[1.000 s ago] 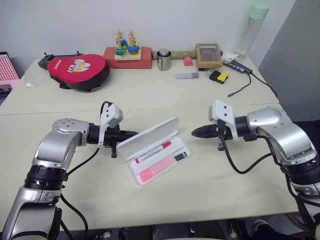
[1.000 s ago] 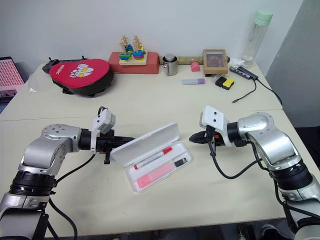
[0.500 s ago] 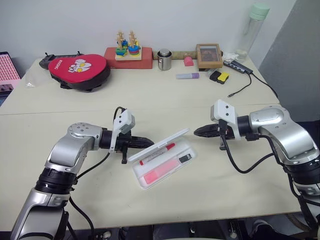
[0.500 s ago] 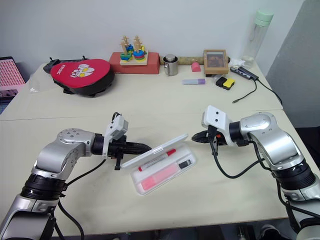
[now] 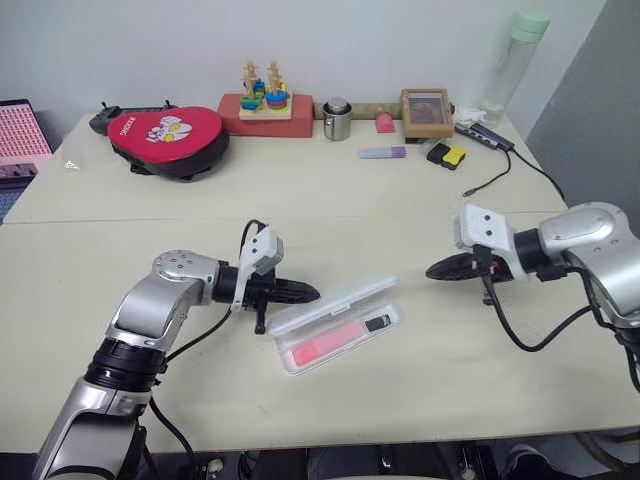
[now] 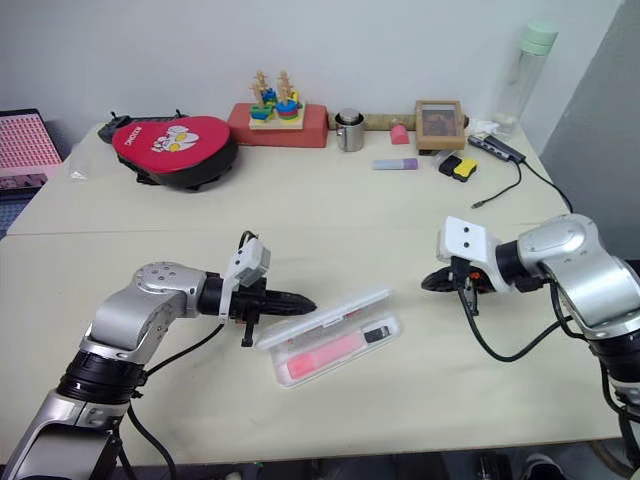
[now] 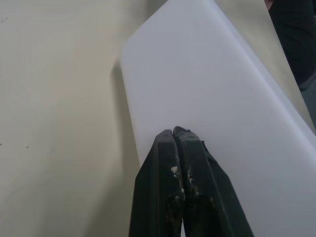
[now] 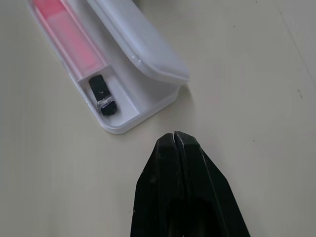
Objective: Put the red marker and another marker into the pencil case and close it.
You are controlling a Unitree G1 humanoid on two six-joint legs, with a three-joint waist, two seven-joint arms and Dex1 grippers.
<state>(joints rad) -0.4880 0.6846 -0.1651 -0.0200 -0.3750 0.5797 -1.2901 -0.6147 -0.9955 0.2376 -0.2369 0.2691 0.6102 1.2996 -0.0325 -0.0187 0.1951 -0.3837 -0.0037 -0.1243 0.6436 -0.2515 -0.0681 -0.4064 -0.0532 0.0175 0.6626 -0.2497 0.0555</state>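
1. Left gripper: fingers pressed together, nothing between them, tip against the back of the lid of the pencil case, near its left end.
2. Case lies mid-table between the arms, lid tipped most of the way down over the tray but not shut; the front is open a crack.
3. Inside: pink highlighter in the front compartment w/ a small dark stick at its right end. The red marker is hidden under the lid.
4. Handling, my guess: light, stiff, glossy plastic, so it'll likely skid on the table if shoved sideways. Better to press down on the lid's top, near the front edge away from the hinge, maybe w/ the other arm steadying the tray.
5. Right gripper: fingers pressed together, empty, apart from the case on its left.
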